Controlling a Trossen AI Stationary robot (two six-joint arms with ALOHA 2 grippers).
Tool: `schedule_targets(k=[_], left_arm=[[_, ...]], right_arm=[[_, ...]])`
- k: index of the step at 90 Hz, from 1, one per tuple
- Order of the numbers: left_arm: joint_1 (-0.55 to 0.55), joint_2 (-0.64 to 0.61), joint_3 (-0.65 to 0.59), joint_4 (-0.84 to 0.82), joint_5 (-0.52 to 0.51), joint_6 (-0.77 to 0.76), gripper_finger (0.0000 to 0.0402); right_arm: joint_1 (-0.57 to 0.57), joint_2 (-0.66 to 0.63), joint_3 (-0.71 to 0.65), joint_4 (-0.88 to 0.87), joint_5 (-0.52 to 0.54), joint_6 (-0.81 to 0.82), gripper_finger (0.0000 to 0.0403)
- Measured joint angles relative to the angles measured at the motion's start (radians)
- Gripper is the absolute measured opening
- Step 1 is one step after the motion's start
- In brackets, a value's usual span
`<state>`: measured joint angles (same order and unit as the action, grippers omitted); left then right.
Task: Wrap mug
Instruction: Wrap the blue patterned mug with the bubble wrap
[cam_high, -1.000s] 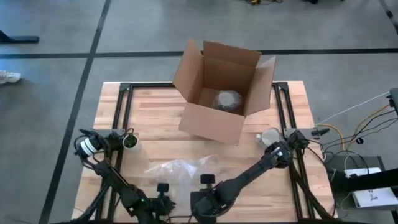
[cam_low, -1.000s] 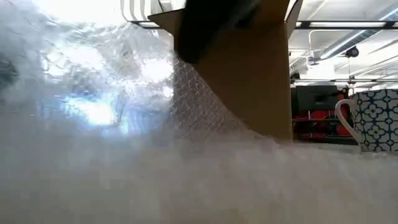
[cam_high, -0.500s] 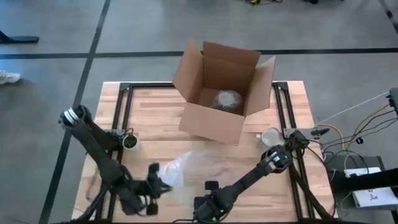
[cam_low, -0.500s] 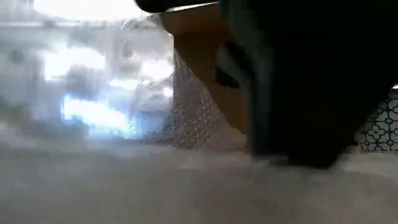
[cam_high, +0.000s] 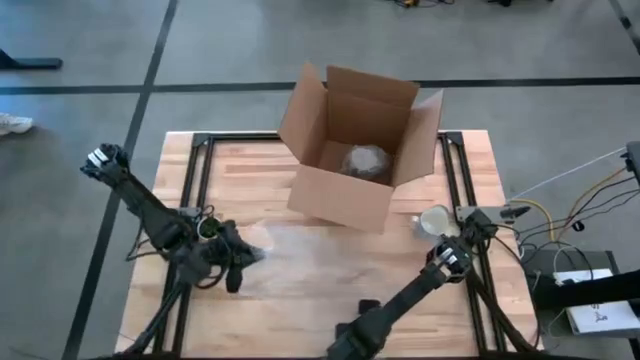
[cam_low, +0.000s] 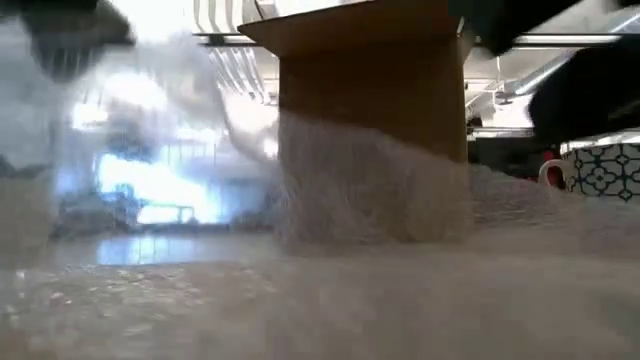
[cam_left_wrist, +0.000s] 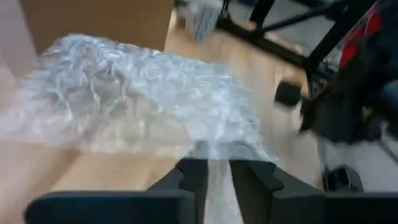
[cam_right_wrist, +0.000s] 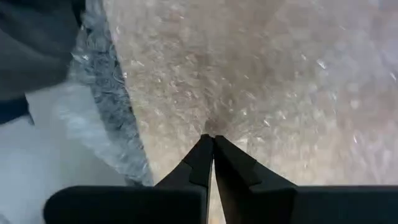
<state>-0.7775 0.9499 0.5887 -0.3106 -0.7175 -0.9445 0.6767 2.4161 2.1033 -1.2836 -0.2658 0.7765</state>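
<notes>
The mug (cam_high: 434, 221) is standing unwrapped near the table's right edge, beside the box (cam_high: 352, 150). Both grippers, left (cam_high: 240, 262) and right (cam_high: 362, 306), are pinching the bubble wrap (cam_high: 300, 262), spreading it flat; wrapping appears barely begun.
</notes>
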Motion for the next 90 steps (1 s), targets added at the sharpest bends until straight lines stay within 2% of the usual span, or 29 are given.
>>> schedule_targets(k=[6, 12, 39, 61, 79, 90], left_arm=[[0.003, -0.009, -0.047, 0.000, 0.050, -0.017, 0.0096], [0.003, -0.018, -0.075, -0.002, 0.057, -0.034, 0.0116], [0.003, -0.024, -0.094, -0.003, 0.055, 0.027, 0.0192], [0.003, -0.023, -0.075, 0.026, 0.056, 0.072, 0.0222], [0.003, -0.019, -0.065, 0.039, 0.056, 0.072, 0.0237], [0.003, -0.020, -0.062, 0.044, 0.056, 0.072, 0.0243]], right_arm=[[0.014, -0.020, 0.000, -0.059, -0.001, 0.026, 0.0000], [0.020, -0.039, 0.000, -0.096, 0.009, 0.045, 0.0000], [0.019, -0.122, 0.002, -0.127, 0.221, 0.090, 0.0000], [0.019, -0.157, 0.002, -0.157, 0.339, 0.128, 0.0000], [0.022, -0.220, 0.001, -0.290, 0.552, 0.149, 0.0000], [0.015, -0.262, -0.001, -0.283, 0.611, 0.142, 0.0000]])
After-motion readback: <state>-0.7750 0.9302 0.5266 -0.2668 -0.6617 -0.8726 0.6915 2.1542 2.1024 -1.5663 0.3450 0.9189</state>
